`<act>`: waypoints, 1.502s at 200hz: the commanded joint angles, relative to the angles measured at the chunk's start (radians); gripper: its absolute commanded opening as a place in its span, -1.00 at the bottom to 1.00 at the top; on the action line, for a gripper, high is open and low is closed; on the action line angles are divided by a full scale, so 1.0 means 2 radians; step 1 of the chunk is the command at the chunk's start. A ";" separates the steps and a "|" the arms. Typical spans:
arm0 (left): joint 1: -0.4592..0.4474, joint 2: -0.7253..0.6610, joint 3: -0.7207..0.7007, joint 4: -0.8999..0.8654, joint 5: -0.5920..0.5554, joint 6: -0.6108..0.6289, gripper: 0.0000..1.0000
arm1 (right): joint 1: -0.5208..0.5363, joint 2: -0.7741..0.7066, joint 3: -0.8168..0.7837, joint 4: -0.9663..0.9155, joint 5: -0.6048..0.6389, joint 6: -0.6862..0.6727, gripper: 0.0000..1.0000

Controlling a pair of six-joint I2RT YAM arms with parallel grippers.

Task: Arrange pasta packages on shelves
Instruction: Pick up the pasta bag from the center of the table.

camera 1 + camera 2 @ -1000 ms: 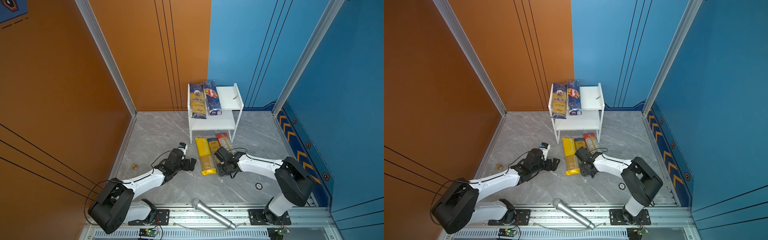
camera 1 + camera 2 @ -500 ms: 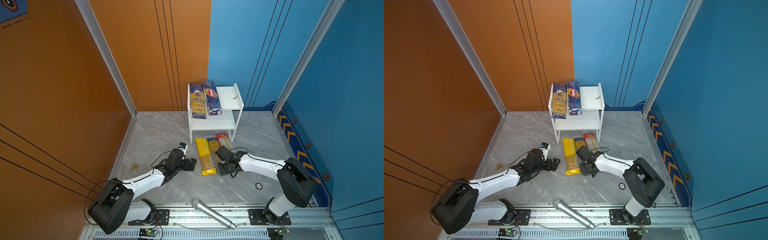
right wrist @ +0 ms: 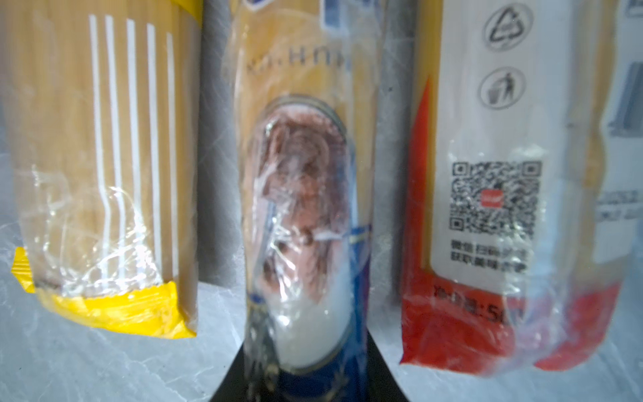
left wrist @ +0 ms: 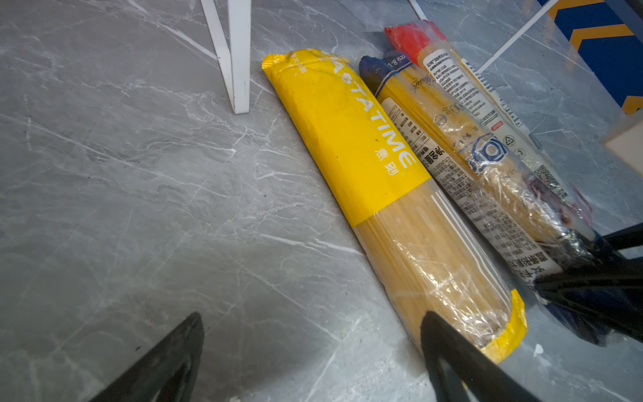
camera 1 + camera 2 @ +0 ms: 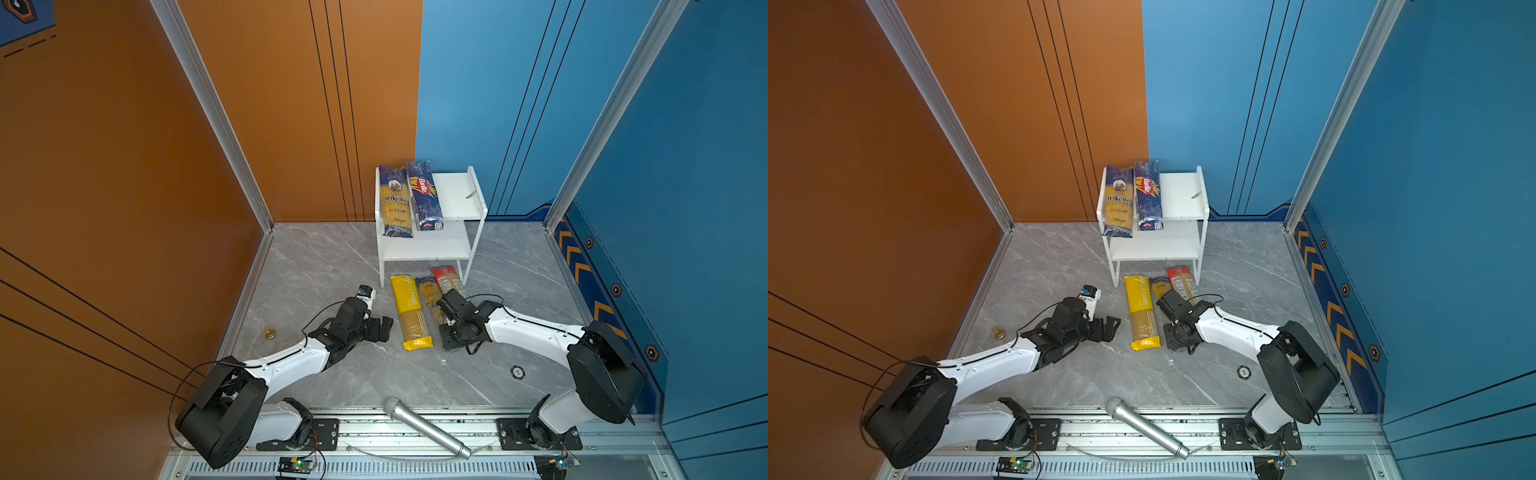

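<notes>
The white shelves (image 5: 459,195) stand at the back wall. A blue-and-yellow ankara bag (image 5: 396,203) and the dark blue Barilla bag (image 5: 424,195) lie on the top board. On the floor in front lie a yellow bag (image 5: 411,311), a second ankara bag (image 5: 428,291) and a red-and-clear bag (image 5: 445,279). My right gripper (image 3: 308,348) is shut on the near end of the floor ankara bag (image 3: 302,174), one black finger on each side. My left gripper (image 4: 313,348) is open over bare floor, one finger beside the yellow bag's (image 4: 348,139) near end.
A silver microphone (image 5: 428,428) lies across the front rail. A small brass object (image 5: 269,333) sits by the left wall and a round disc (image 5: 516,372) on the floor at the right. A shelf leg (image 4: 238,69) stands close to the yellow bag.
The right gripper's jaws have closed in on the end of the floor ankara bag. The left arm has not moved.
</notes>
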 commanded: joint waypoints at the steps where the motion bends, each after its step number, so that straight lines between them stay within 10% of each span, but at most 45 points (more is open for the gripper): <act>1: -0.005 -0.007 0.007 -0.008 -0.009 -0.002 0.96 | -0.005 -0.031 0.000 0.003 0.005 -0.002 -0.71; 90: -0.005 -0.009 0.006 -0.008 -0.011 0.000 0.96 | -0.030 -0.079 0.002 -0.020 -0.005 -0.010 -1.00; 300: -0.007 0.009 0.020 -0.006 -0.002 0.000 0.96 | -0.091 -0.208 0.019 -0.105 -0.085 -0.026 -1.00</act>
